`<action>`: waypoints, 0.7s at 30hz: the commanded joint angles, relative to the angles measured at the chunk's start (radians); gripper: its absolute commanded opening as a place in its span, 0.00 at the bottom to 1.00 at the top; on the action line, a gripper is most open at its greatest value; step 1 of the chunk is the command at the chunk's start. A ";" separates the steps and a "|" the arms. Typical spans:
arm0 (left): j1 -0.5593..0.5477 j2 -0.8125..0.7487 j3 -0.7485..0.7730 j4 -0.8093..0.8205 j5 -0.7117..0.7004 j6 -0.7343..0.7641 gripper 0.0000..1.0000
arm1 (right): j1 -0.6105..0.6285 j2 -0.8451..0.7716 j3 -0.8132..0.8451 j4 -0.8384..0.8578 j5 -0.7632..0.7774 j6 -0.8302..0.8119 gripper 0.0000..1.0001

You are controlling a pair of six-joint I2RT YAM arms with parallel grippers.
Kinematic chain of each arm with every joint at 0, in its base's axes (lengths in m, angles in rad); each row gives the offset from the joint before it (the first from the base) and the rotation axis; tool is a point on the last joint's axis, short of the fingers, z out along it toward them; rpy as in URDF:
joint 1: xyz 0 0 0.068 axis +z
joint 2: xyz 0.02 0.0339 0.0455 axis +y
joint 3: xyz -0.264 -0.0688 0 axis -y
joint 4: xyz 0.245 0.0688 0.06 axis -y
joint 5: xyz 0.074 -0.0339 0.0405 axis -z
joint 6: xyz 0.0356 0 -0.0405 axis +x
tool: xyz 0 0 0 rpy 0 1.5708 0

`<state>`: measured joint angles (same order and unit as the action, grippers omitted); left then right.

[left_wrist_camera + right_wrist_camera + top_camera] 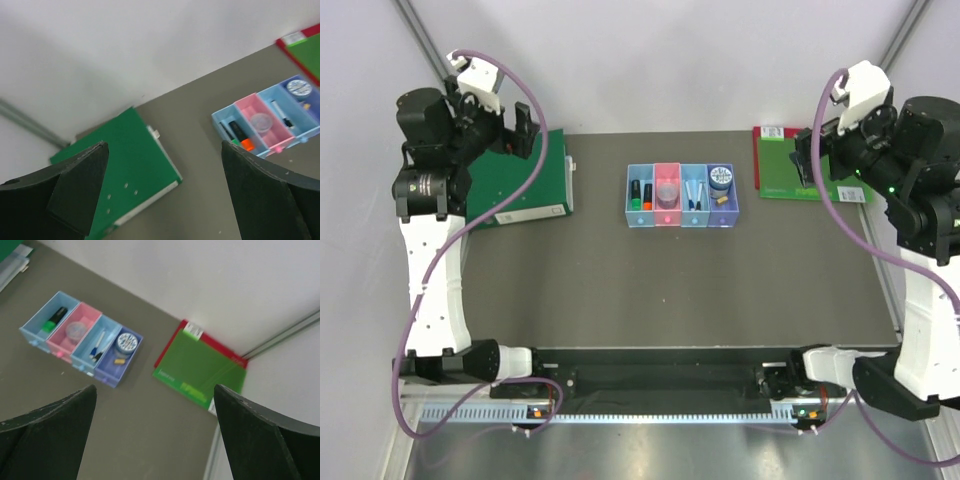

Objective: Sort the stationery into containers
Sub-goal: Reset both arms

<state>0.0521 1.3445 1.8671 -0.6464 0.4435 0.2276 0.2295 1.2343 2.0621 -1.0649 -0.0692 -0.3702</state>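
Note:
The containers are four joined trays at the table's far middle. The left light-blue tray holds two black highlighters, one green-capped and one orange-capped. A clear clip box lies in the pink tray. The pen and marker lie in the third tray. The purple tray holds a round tin and a tan block. My left gripper hangs open and empty, high over the back left. My right gripper hangs open and empty, high over the back right. Both are far from the trays.
A large green folder lies flat at the back left under my left gripper. A green notebook on top of a red one lies at the back right below my right gripper. White walls close the table in.

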 commanded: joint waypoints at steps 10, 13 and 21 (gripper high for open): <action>0.003 -0.166 -0.088 -0.156 -0.212 -0.019 0.99 | -0.400 0.077 -0.007 -0.119 -0.542 0.178 1.00; 0.005 -0.189 -0.137 -0.165 -0.160 -0.025 0.99 | -0.534 0.112 0.013 -0.199 -0.669 0.111 1.00; 0.072 -0.235 -0.195 -0.206 -0.019 -0.048 0.99 | -0.631 0.070 -0.008 -0.362 -0.566 -0.153 1.00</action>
<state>0.0723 1.1404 1.6875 -0.8448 0.3275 0.2153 -0.3874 1.3705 2.0491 -1.3109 -0.6518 -0.3828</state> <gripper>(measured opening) 0.989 0.994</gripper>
